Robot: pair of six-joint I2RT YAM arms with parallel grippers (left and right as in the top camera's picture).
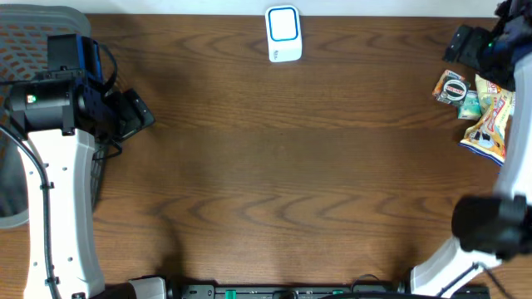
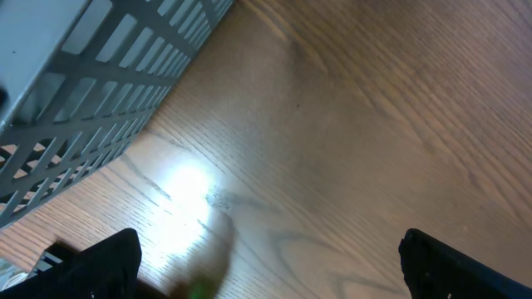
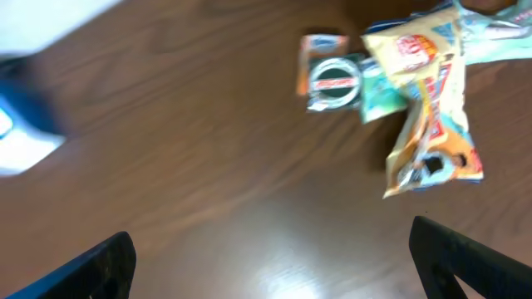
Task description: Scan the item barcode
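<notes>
While both pairs of fingers stand spread wide, neither holds or touches anything. The left fingers point(image 2: 100, 266) hang over bare wood near the left edge of the surface point(image 1: 274, 183), just beside the wall of a grey mesh basket point(image 2: 91, 91). Whether anything lies in the basket cannot be told. The right fingers point(image 3: 91, 270) hover over bare wood near the far right corner, apart from a small heap of packets there. In that heap, a yellow pouch point(image 3: 428, 108) lies partly over a green packet point(image 3: 378, 95), which touches an orange packet point(image 3: 328, 79) bearing a round dark-and-white label. Their print is too blurred to read. A white scanner point(image 1: 283, 33) with a blue-rimmed window stands at the middle of the far edge, well apart from the packets.
</notes>
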